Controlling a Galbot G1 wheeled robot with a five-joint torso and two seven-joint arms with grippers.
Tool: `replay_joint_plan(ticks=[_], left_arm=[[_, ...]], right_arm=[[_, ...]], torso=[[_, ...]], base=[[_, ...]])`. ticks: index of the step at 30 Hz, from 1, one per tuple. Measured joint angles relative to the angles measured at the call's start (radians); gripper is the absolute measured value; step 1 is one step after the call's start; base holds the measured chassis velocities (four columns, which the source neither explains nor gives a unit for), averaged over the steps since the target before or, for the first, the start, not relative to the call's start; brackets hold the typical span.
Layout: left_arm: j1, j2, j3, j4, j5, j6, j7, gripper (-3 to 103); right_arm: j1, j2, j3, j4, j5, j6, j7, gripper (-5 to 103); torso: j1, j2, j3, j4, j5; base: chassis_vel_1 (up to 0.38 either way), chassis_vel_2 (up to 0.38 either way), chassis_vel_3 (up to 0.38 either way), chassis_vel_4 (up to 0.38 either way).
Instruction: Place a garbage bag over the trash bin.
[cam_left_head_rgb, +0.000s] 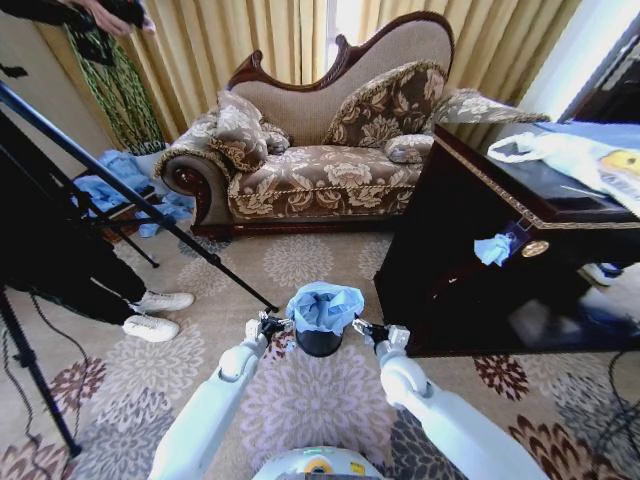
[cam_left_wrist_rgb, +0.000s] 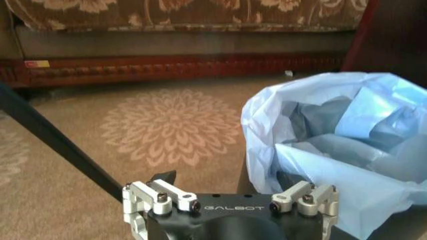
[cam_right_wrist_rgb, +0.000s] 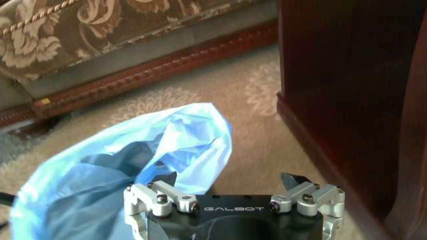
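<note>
Garbage bag hides trash bin rim | left claw spread | right claw spread

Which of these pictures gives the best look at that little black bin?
The head view: the trash bin stands on the carpet between both grippers, black wall visible under the garbage bag. Both wrist views show the bag's blue film in only part of the frame, hardly any bin.
</note>
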Motion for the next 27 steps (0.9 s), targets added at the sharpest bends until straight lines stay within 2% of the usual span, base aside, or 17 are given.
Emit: replay_joint_plan(ticks=[7, 11, 15, 22, 23, 27], left_arm=[[0.008, 0.005, -0.003, 0.009, 0.022, -0.014, 0.002, 100], [0.019, 0.011, -0.007, 0.002, 0.043, -0.034, 0.004, 100], [0.05, 0.018, -0.012, 0.004, 0.078, -0.082, 0.03, 100], [0.055, 0.009, -0.011, 0.03, 0.083, -0.086, 0.032, 100], [0.048, 0.006, -0.01, 0.04, 0.084, -0.084, 0.032, 103], [0.029, -0.001, -0.006, 0.076, 0.089, -0.076, 0.032, 99]], right_arm=[[-0.015, 0.063, -0.003, 0.004, 0.007, 0.02, 0.015, 100], [-0.019, 0.063, -0.004, 0.014, 0.003, 0.02, 0.013, 100], [-0.031, 0.05, 0.005, 0.029, -0.002, 0.017, 0.007, 100], [-0.041, 0.037, 0.016, 0.036, -0.007, 0.016, -0.001, 100], [-0.042, 0.034, 0.017, 0.037, -0.007, 0.016, -0.003, 100], [-0.042, 0.03, 0.02, 0.037, -0.01, 0.016, -0.006, 100]], torso=[[0.0, 0.0, 0.0, -0.0003, -0.0001], [0.0, 0.0, 0.0, -0.0002, 0.0], [0.0, 0.0, 0.0, -0.0001, 0.0], [0.0, 0.0, 0.0, 0.0, 0.0], [0.0, 0.0, 0.0, 0.0, 0.0001], [0.0, 0.0, 0.0, -0.0001, 0.0001]], base=[[0.0, 0.0, 0.0, 0.0], [0.0, 0.0, 0.0, 0.0], [0.0, 0.0, 0.0, 0.0], [0.0, 0.0, 0.0, 0.0], [0.0, 0.0, 0.0, 0.0], [0.0, 0.0, 0.0, 0.0]])
